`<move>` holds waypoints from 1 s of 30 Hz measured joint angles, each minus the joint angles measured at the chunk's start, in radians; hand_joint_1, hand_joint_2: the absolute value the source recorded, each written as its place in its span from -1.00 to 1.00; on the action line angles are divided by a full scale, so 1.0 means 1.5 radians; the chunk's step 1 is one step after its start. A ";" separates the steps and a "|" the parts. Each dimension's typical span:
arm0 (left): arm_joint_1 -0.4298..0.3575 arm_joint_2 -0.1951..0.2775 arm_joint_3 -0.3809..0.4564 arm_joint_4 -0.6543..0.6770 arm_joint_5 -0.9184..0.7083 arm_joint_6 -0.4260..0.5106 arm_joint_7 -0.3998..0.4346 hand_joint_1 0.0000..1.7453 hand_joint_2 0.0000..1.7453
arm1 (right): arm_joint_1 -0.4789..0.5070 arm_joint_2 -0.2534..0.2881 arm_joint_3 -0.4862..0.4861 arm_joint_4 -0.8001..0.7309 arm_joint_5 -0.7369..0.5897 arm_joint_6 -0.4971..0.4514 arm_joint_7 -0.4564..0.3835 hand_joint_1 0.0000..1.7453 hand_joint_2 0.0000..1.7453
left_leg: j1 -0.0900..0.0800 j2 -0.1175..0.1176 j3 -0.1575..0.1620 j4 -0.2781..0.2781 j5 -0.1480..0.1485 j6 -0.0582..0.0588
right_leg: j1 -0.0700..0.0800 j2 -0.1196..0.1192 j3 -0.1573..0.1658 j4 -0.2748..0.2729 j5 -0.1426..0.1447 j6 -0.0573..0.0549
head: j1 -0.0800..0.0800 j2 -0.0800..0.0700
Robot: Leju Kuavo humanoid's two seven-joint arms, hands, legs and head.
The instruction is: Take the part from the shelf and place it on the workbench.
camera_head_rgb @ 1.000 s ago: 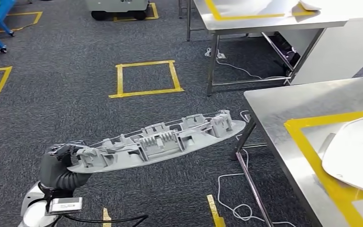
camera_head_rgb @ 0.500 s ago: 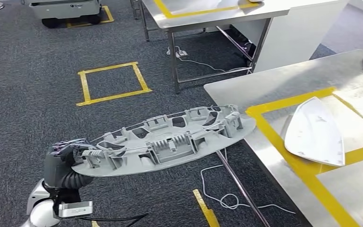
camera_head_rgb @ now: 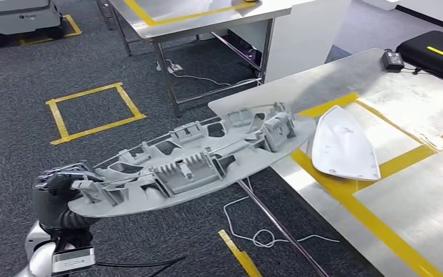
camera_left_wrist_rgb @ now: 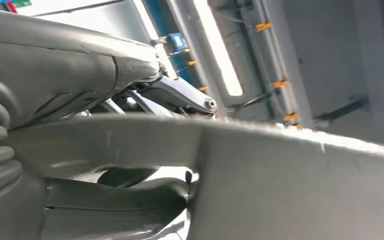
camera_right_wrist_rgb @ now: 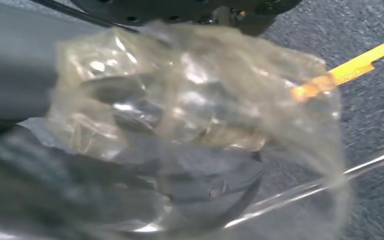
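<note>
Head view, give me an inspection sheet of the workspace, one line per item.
Surface: steel workbench with yellow tape lines.
Job's things: round grey ribbed plastic part, held level, far edge over the bench corner.
Clutter: white curved plastic panel on the bench; black case and black adapter at the far edge.
Hands: left robot hand grips the part's near edge; right robot hand blurred, state unclear.
Cables: white cable on the carpet.
Surroundings: second steel table, yellow floor square.
</note>
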 joint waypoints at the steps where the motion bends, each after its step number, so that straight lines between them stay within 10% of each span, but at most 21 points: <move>1: -0.004 0.002 -0.006 -0.008 0.005 0.003 0.000 1.00 1.00 | 0.000 -0.001 -0.001 0.003 0.001 -0.002 0.000 -1.00 -1.00 | 0.001 0.008 0.001 -0.004 0.003 0.003 | 0.001 -0.013 -0.007 0.011 -0.008 0.003 | 0.002 0.000; 6: -0.015 0.009 -0.027 -0.036 0.026 0.012 0.000 1.00 1.00 | -0.006 -0.009 -0.004 0.016 0.005 -0.006 -0.001 -1.00 -1.00 | -0.003 0.054 0.003 -0.010 0.005 0.010 | 0.001 -0.079 -0.085 0.180 -0.090 0.013 | 0.008 0.000; 12: -0.035 0.012 -0.047 -0.057 0.042 0.014 0.000 1.00 1.00 | -0.009 -0.017 -0.005 0.032 0.011 -0.013 -0.002 -1.00 -1.00 | -0.009 0.093 0.006 -0.004 -0.003 -0.001 | 0.003 -0.121 0.023 -0.002 -0.015 0.007 | 0.007 0.000; 15: -0.044 0.014 -0.058 -0.060 0.042 0.014 0.000 1.00 1.00 | -0.008 -0.020 -0.006 0.039 0.012 -0.015 -0.003 -1.00 -1.00 | -0.010 0.100 0.007 0.000 -0.007 -0.008 | 0.003 -0.106 0.023 -0.006 -0.014 -0.005 | 0.007 0.000; 17: -0.048 0.015 -0.063 -0.062 0.042 0.014 0.000 1.00 1.00 | -0.009 -0.020 -0.006 0.042 0.013 -0.016 -0.003 -1.00 -1.00 | -0.007 0.075 -0.003 0.028 -0.030 -0.015 | 0.000 -0.095 0.024 -0.008 -0.012 -0.012 | 0.006 0.000; 20: -0.050 0.017 -0.068 -0.065 0.043 0.009 0.000 1.00 1.00 | -0.011 -0.021 -0.006 0.045 0.013 -0.017 -0.004 -1.00 -1.00 | -0.004 0.041 -0.060 0.156 -0.092 -0.019 | -0.001 -0.074 0.023 -0.008 -0.010 -0.017 | 0.004 0.000; 22: -0.050 0.018 -0.072 -0.065 0.044 0.000 0.000 1.00 1.00 | -0.011 -0.021 -0.007 0.046 0.014 -0.016 -0.004 -1.00 -1.00 | -0.004 0.038 -0.083 0.198 -0.093 -0.017 | 0.000 -0.057 0.023 -0.007 -0.010 -0.018 | 0.004 0.000; 26: -0.051 0.019 -0.078 -0.065 0.044 -0.016 0.000 1.00 1.00 | -0.011 -0.021 -0.007 0.049 0.016 -0.016 -0.004 -1.00 -1.00 | -0.004 0.009 -0.022 0.053 -0.006 -0.005 | 0.002 -0.026 0.024 -0.004 -0.009 -0.016 | 0.005 0.000; 30: -0.054 0.018 -0.081 -0.062 0.043 -0.038 0.000 1.00 1.00 | -0.009 -0.021 -0.007 0.052 0.018 -0.015 -0.004 -1.00 -1.00 | -0.003 0.003 -0.006 0.005 0.001 0.002 | -0.001 -0.008 0.011 -0.004 -0.005 -0.001 | 0.004 0.000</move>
